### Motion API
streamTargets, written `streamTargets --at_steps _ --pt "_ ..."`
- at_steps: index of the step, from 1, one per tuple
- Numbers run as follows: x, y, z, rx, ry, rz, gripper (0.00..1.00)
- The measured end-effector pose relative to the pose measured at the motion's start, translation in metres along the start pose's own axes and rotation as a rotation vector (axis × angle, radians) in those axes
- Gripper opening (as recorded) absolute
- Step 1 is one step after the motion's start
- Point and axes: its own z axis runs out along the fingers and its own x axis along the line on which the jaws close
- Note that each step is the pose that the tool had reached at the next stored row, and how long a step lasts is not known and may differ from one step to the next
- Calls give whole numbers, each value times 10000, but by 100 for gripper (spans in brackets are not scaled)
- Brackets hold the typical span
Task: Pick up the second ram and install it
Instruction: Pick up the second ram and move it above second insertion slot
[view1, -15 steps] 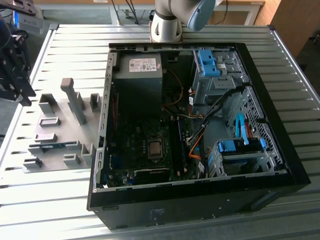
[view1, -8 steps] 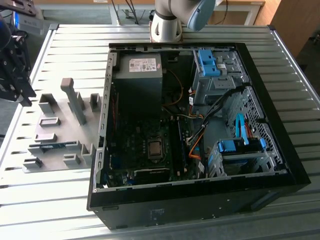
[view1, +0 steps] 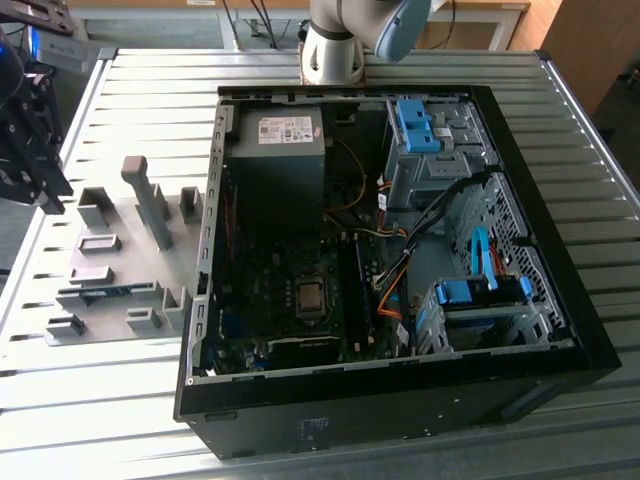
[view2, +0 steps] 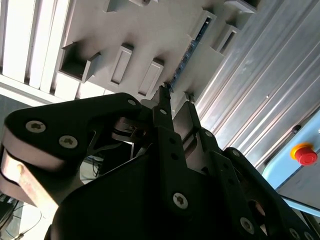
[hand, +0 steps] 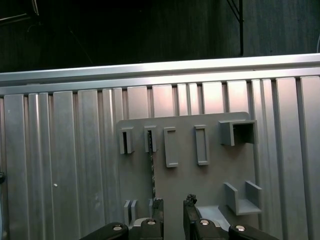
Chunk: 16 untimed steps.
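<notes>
At 9 o'clock of the open black computer case (view1: 400, 410) in the exterior view, a grey slotted holder plate (view1: 130, 265) lies on the ribbed metal table (view1: 150, 70). The second ram (view1: 105, 292), a long thin blue circuit-board stick, sits toward the plate's 7 o'clock corner, well apart from the case. In the first wrist view the second ram (hand: 150, 165) stands on edge between small grey brackets (hand: 126, 141).

The black two-finger gripper (hand: 174, 206) hovers over the plate, its fingers parted by a narrow gap with nothing held. The stick's line runs just beside one fingertip rather than inside the gap, and they do not touch. The second wrist view shows the same, with the stick's blue edge (view2: 189, 49) beyond the gripper (view2: 175, 102).

Handling, as a judgement: light, stiff and thin, but fragile. Pinch across the two flat faces near mid-length, at the exposed long edge. Keep off the contact edge and squeeze gently. A tilted grasp would likely jam it in the brackets.
</notes>
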Motion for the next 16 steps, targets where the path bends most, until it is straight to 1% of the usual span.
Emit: streamTargets --at_steps 12,16 --pt "2 1 32 16 -3 1 30" --pt "46 -4 59 16 -10 -1 30"
